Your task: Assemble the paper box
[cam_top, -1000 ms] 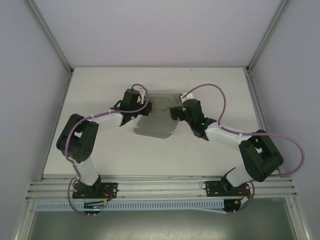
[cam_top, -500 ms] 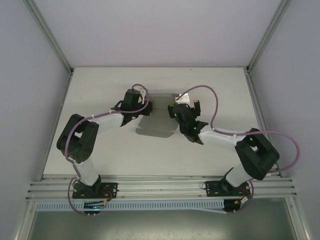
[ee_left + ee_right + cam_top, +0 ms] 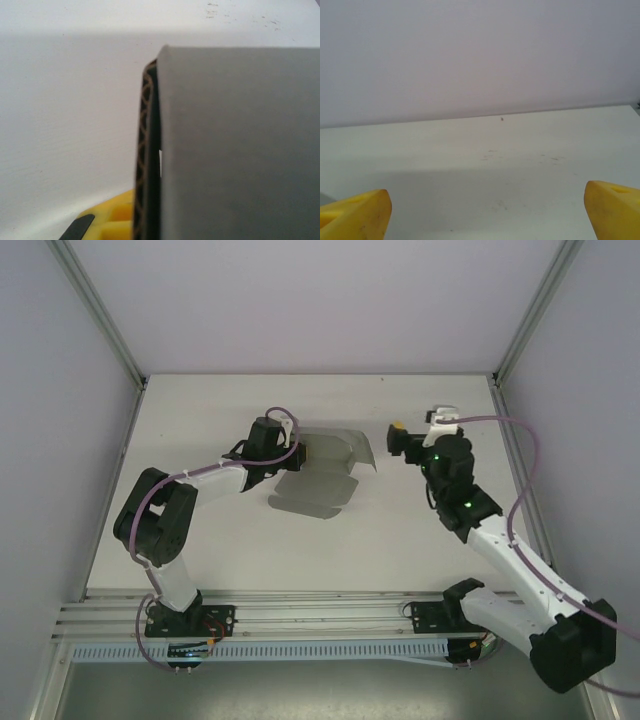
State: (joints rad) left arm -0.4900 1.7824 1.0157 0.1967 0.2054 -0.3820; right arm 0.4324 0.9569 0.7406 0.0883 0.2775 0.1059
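Note:
The paper box (image 3: 330, 468) is grey and stands partly folded mid-table, its far right flap curling up. My left gripper (image 3: 303, 453) is shut on the box's left edge. In the left wrist view the grey card (image 3: 240, 150) stands with its ribbed dark cut edge showing, by a yellow finger of the left gripper (image 3: 159, 165). My right gripper (image 3: 418, 426) hovers to the right of the box, apart from it and open. In the right wrist view its yellow fingertips (image 3: 357, 215) stand wide, with only bare table inside the right gripper (image 3: 487, 212).
The white table (image 3: 200, 420) is bounded by grey walls at the back and sides, with metal posts at the far corners. A metal rail (image 3: 320, 615) carrying both arm bases runs along the near edge.
My right arm has pulled away from the box's right side and swung out to the right. The box's right flap now shows uncovered. The left gripper has kept its hold and place.

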